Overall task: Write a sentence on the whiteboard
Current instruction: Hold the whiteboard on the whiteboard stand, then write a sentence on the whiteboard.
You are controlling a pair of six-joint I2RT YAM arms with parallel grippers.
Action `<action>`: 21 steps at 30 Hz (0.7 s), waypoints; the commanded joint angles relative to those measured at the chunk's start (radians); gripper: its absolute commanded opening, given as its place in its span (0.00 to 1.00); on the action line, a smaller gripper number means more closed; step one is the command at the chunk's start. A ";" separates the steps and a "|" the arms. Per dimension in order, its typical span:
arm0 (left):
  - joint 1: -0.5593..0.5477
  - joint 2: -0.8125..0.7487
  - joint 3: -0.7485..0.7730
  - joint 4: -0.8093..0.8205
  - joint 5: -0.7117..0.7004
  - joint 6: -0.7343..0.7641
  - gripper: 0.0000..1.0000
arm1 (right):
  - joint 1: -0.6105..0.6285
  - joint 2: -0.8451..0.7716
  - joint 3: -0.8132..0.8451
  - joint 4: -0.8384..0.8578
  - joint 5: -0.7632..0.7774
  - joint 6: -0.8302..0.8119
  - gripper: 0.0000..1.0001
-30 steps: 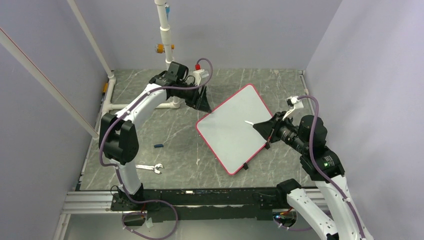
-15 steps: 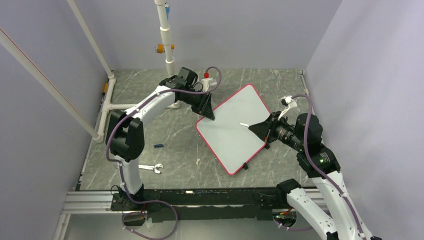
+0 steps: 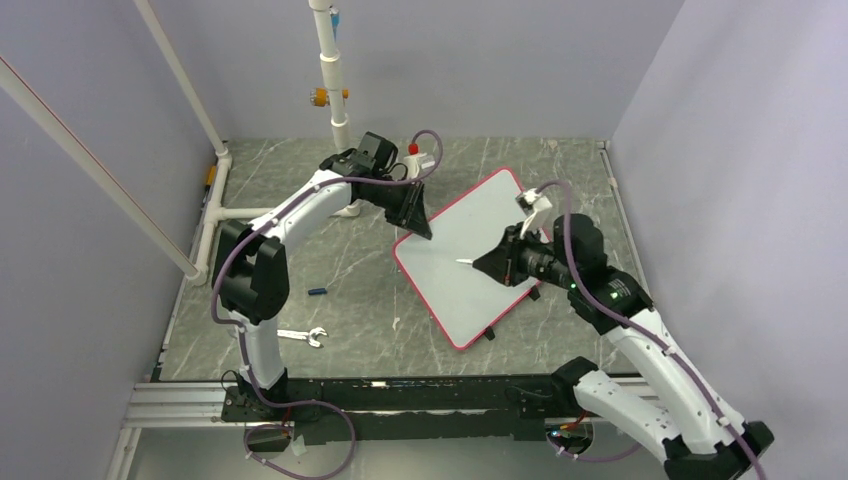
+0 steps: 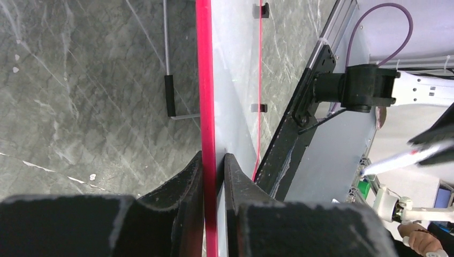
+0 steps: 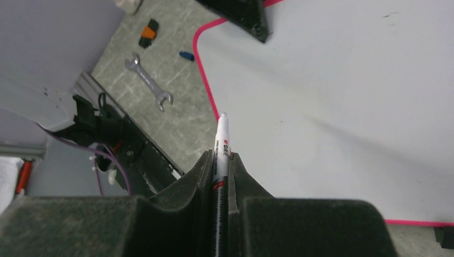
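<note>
My left pincer (image 4: 214,166) pinches the red rim of the whiteboard (image 3: 450,285) on its upper-left edge, mid-frame overhead. My right pincer (image 5: 220,158) grips a marker (image 5: 221,128). Whether its tip touches the board, I cannot tell. A second ago the marker hung further right. A wrench (image 3: 300,336) lies lower left on the desk (image 3: 360,300).
</note>
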State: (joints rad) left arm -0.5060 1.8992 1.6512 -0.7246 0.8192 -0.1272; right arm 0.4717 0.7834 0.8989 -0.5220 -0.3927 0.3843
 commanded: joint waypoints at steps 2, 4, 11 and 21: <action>-0.043 -0.048 0.044 0.026 -0.086 -0.005 0.00 | 0.196 0.056 0.056 0.030 0.247 -0.035 0.00; -0.054 -0.061 0.038 0.035 -0.111 -0.007 0.00 | 0.243 0.071 0.061 0.040 0.309 -0.036 0.00; -0.071 -0.061 0.047 0.025 -0.163 -0.019 0.00 | 0.382 0.163 0.121 0.048 0.502 -0.040 0.00; -0.082 -0.078 0.044 0.033 -0.206 -0.042 0.00 | 0.481 0.240 0.124 0.131 0.673 -0.040 0.00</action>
State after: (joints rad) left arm -0.5602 1.8614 1.6691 -0.7227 0.6868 -0.1822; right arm 0.9291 1.0210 0.9985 -0.4782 0.1780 0.3576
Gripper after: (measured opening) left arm 0.185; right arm 0.124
